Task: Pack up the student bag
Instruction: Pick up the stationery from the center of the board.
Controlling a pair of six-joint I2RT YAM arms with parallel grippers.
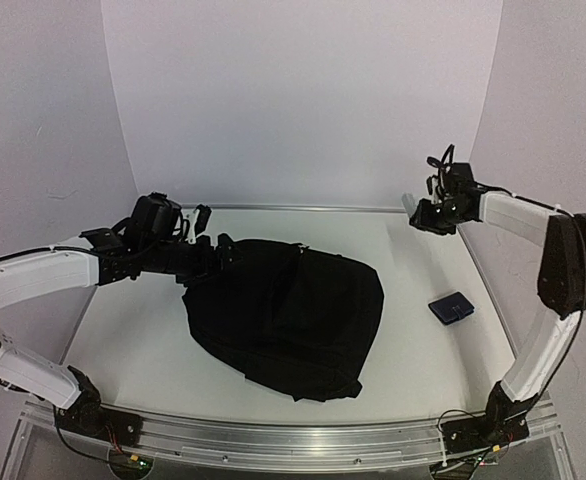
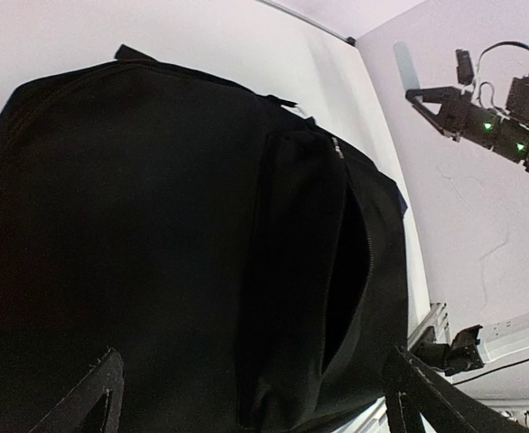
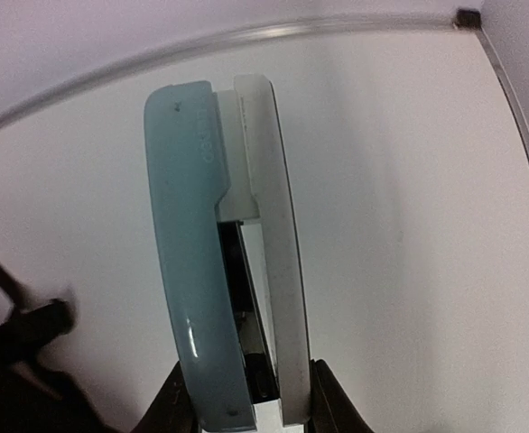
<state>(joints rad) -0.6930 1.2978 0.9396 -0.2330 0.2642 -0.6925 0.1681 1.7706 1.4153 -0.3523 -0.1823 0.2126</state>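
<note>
While the large soft black fabric backpack (image 1: 283,320) lies central, long axis far-left to near-right, the spread left gripper (image 1: 213,228) hovers at its far end (the nearer arm); well apart, the right gripper (image 1: 425,213) pinches a pale-blue-and-white stapler (image 3: 219,253).

We are finding only one marking: a short row of raised letters (image 3: 202,135) moulded into the teal top of the stapler (image 3: 188,253). It is sitting well out beyond the tips of the right claw (image 3: 251,401), which is gripping the stapler. We are not managing to read it, since it is too faint and blurred. The other views are giving us no legible writing.
</note>
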